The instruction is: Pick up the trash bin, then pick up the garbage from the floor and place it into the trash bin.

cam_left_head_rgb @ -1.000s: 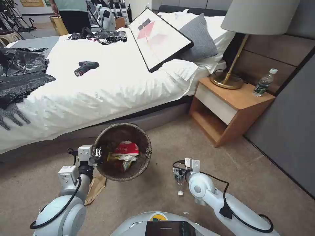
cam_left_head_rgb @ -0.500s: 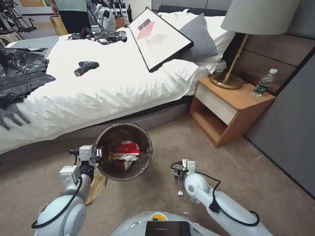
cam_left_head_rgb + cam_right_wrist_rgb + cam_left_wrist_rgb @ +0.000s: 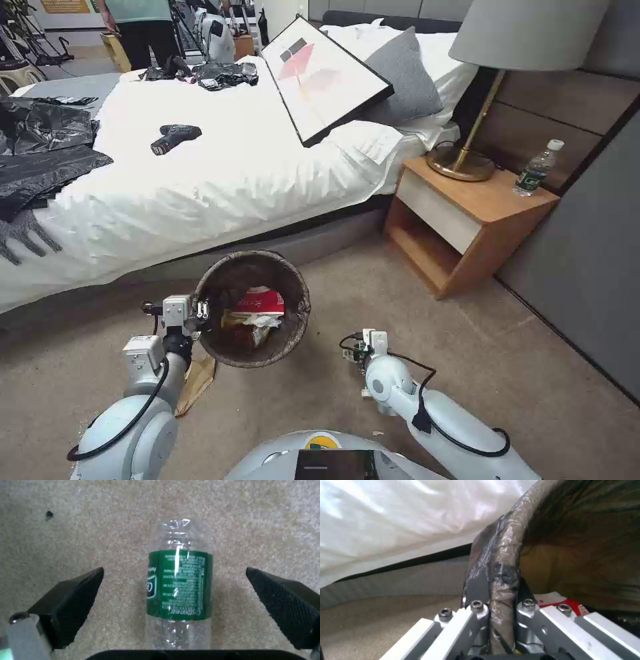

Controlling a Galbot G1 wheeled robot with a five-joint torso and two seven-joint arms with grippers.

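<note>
The bottle lies flat on the carpet between the spread fingers of the right tool, its long axis running straight away from the wrist; the green label's print is too small to read. The left tool is clenched on the rim of the bin, held off the floor beside the bed, a red-and-white wrapper inside.

Left gripper jaws clamped together; right gripper jaws spread, pointing down.
</note>
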